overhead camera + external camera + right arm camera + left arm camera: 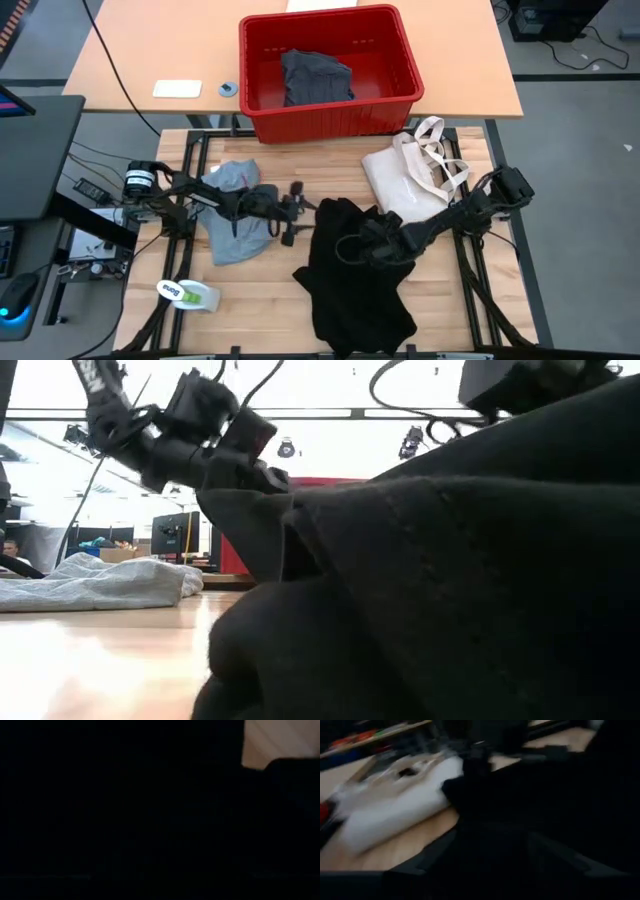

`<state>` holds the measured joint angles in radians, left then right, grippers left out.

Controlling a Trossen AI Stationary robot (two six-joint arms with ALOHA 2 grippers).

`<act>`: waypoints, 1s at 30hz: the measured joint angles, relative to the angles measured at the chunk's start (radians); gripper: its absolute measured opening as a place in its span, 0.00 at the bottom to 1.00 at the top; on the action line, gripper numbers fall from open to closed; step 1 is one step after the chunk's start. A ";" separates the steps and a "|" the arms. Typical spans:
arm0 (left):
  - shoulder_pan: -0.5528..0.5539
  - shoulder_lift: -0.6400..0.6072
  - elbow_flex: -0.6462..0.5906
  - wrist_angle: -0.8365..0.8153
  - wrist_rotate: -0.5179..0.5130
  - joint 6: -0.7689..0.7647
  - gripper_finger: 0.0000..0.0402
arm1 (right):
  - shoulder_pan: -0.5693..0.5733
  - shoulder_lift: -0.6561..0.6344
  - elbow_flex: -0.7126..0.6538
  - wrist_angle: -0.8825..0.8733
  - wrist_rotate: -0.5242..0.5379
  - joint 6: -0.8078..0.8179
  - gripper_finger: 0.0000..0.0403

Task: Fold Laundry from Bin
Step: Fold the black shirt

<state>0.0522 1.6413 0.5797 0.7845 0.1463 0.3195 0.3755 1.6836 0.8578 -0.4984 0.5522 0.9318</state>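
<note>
The red bin (330,120) stands at the far edge with a dark grey garment (315,78) inside. A light grey T-shirt (235,235) lies crumpled on the table at the left, under my left arm. The large black garment (355,290) lies heaped in the middle and fills the right half of the low view (450,580). My left gripper (293,212) is open, level and just left of the black garment's far left edge. My right gripper (352,247) slants down onto the black garment's far part, dark against dark. The right wrist view shows mostly black cloth. My left gripper stands at the black garment's far left edge (235,500), coming level from the table's left. Whether its fingers touch the cloth, I cannot tell.
A cream tote bag (405,180) lies at the right, next to the black garment's far end. A small white and green object (190,295) sits near the front left corner. Left of the bin, a white card (177,88) and a small round thing (227,88) rest on another table.
</note>
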 joint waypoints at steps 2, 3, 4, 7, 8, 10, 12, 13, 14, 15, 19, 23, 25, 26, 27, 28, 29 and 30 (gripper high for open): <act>0.029 0.000 -0.063 0.068 -0.003 -0.029 0.57 | -0.035 0.000 -0.028 0.062 -0.035 -0.070 0.49; 0.041 0.000 -0.086 0.089 0.002 -0.051 0.56 | -0.052 0.000 -0.039 0.086 -0.047 -0.105 0.49; 0.050 0.000 -0.101 0.102 0.005 -0.074 0.55 | -0.067 0.000 -0.047 0.106 -0.055 -0.143 0.49; 0.079 0.000 -0.113 0.079 0.003 -0.137 0.52 | -0.105 0.000 -0.057 0.186 -0.046 -0.267 0.49; 0.085 0.000 -0.113 0.063 0.000 -0.149 0.51 | -0.121 0.000 -0.057 0.222 -0.045 -0.314 0.49; 0.088 0.001 -0.113 0.057 0.000 -0.155 0.49 | -0.159 0.000 -0.057 0.295 -0.051 -0.402 0.49; 0.089 0.000 -0.113 0.047 -0.002 -0.169 0.48 | -0.195 0.000 -0.057 0.368 -0.072 -0.474 0.49; 0.090 0.000 -0.113 0.039 -0.006 -0.175 0.48 | -0.212 0.000 -0.057 0.402 -0.084 -0.511 0.49; 0.088 0.000 -0.113 0.033 -0.009 -0.175 0.47 | -0.228 0.000 -0.057 0.433 -0.096 -0.552 0.49; 0.086 0.000 -0.113 0.030 -0.015 -0.175 0.47 | -0.245 0.000 -0.057 0.466 -0.105 -0.596 0.49; 0.084 0.000 -0.113 0.031 -0.034 -0.178 0.47 | -0.314 0.000 -0.056 0.595 -0.149 -0.752 0.49; 0.084 0.000 -0.113 0.031 -0.048 -0.207 0.47 | -0.353 -0.009 -0.032 0.537 -0.195 -0.790 0.49; 0.079 -0.001 -0.113 0.021 -0.045 -0.228 0.47 | -0.351 -0.033 -0.012 0.439 -0.201 -0.761 0.49; 0.078 -0.001 -0.113 0.009 -0.044 -0.236 0.47 | -0.346 -0.044 0.000 0.397 -0.210 -0.743 0.49; 0.074 -0.001 -0.113 -0.002 -0.044 -0.239 0.47 | -0.338 -0.051 0.010 0.356 -0.229 -0.722 0.49; 0.072 -0.001 -0.113 -0.012 -0.044 -0.240 0.47 | -0.328 -0.055 0.016 0.322 -0.258 -0.703 0.49; 0.071 -0.001 -0.113 -0.020 -0.043 -0.240 0.47 | -0.316 -0.055 0.020 0.303 -0.294 -0.689 0.49; 0.071 -0.001 -0.113 -0.025 -0.042 -0.240 0.47 | -0.303 -0.053 0.021 0.301 -0.331 -0.676 0.49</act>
<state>0.1237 1.6405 0.4671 0.7593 0.1046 0.0792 0.0724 1.6310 0.8783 -0.1973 0.2216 0.2555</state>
